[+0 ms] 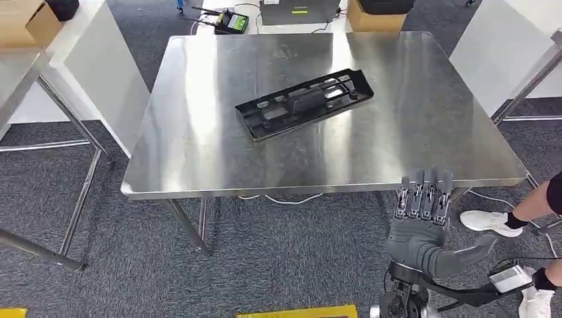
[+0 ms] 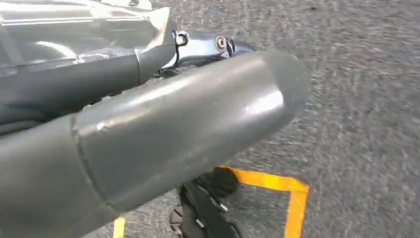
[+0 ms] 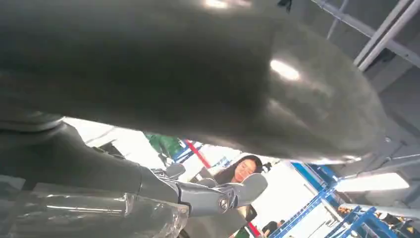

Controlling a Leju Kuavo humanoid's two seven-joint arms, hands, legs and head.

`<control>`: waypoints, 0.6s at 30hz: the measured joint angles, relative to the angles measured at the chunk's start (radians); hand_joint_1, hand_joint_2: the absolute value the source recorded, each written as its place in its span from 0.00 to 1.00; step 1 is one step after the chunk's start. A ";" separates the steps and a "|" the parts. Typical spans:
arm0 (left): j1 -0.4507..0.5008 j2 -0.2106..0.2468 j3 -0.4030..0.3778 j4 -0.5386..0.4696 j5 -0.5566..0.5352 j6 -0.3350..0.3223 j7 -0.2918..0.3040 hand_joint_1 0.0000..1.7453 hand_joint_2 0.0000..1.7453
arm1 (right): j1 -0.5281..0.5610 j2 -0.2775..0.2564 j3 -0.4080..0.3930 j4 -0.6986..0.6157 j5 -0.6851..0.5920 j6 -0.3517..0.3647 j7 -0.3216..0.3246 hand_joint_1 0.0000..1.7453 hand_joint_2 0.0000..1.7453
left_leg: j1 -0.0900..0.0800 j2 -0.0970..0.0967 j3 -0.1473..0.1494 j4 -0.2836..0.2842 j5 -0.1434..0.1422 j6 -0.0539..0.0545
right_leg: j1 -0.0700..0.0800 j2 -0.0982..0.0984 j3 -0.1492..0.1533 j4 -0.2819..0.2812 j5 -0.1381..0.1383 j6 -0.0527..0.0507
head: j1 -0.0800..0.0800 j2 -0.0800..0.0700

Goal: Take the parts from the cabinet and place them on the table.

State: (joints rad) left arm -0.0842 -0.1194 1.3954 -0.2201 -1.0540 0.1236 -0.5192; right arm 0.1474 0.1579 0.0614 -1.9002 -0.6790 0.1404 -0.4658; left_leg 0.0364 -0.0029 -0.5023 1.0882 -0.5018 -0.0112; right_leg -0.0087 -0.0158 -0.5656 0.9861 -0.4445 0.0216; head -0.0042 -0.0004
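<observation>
A long black plastic part lies flat and slanted on the steel table, slightly behind its middle. My right hand hovers in front of the table's near right edge with its fingers stretched out side by side and nothing in them. The right wrist view shows its thick grey thumb and a finger apart, with no object between. My left hand hangs over the carpet in the left wrist view, its thumb and a finger extended with nothing held.
A person's leg and white shoes stand right of the table, close to my right arm. Another steel table stands at the left. Cardboard boxes and a device lie beyond the far edge. Yellow tape marks the grey carpet.
</observation>
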 joint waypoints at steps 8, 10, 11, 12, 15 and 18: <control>-0.001 0.002 0.000 -0.001 -0.008 0.010 0.006 0.00 0.00 | 0.019 0.002 -0.012 -0.004 0.109 -0.135 0.082 0.00 0.00 | -0.030 0.003 -0.047 -0.078 0.017 0.073 | -0.002 0.004 -0.108 0.197 -0.123 0.008 | 0.008 0.000; -0.001 0.002 0.000 -0.002 -0.013 0.016 0.010 0.00 0.00 | 0.032 0.002 -0.019 0.023 0.169 -0.192 0.088 0.00 0.00 | -0.042 0.004 -0.073 -0.077 0.038 0.082 | -0.001 0.007 -0.131 0.325 -0.166 0.010 | 0.009 0.000; -0.001 0.002 0.000 -0.002 -0.014 0.016 0.013 0.00 0.00 | 0.036 0.000 -0.025 0.051 0.194 -0.204 0.088 0.00 0.00 | -0.046 0.005 -0.085 -0.077 0.048 0.084 | 0.000 0.009 -0.120 0.340 -0.156 0.015 | 0.008 0.000; -0.001 0.002 0.000 -0.001 -0.014 0.016 0.016 0.00 0.00 | 0.041 -0.001 -0.029 0.081 0.218 -0.220 0.096 0.00 0.00 | -0.050 0.005 -0.098 -0.076 0.058 0.085 | 0.005 0.011 -0.088 0.311 -0.126 0.023 | 0.008 0.000; -0.001 -0.004 -0.001 -0.001 -0.016 0.016 0.018 0.00 0.00 | 0.063 -0.012 -0.035 0.228 0.365 -0.298 0.164 0.00 0.00 | -0.052 0.004 -0.118 -0.077 0.083 0.083 | 0.029 0.010 0.105 0.051 -0.083 0.013 | 0.008 0.000; -0.001 -0.008 -0.001 -0.001 -0.021 0.024 0.019 0.00 0.00 | 0.057 -0.022 -0.036 0.446 0.520 -0.357 0.171 0.00 0.00 | -0.050 0.007 -0.125 -0.082 0.111 0.067 | 0.036 0.012 0.138 -0.041 -0.098 -0.010 | 0.009 0.000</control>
State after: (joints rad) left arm -0.0848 -0.1278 1.3947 -0.2213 -1.0753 0.1476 -0.4998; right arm 0.2048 0.1358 0.0252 -1.4537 -0.1591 -0.2161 -0.2951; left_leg -0.0139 0.0037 -0.6271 1.0059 -0.3912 0.0563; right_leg 0.0272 -0.0038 -0.4279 0.9449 -0.5425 0.0112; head 0.0046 -0.0004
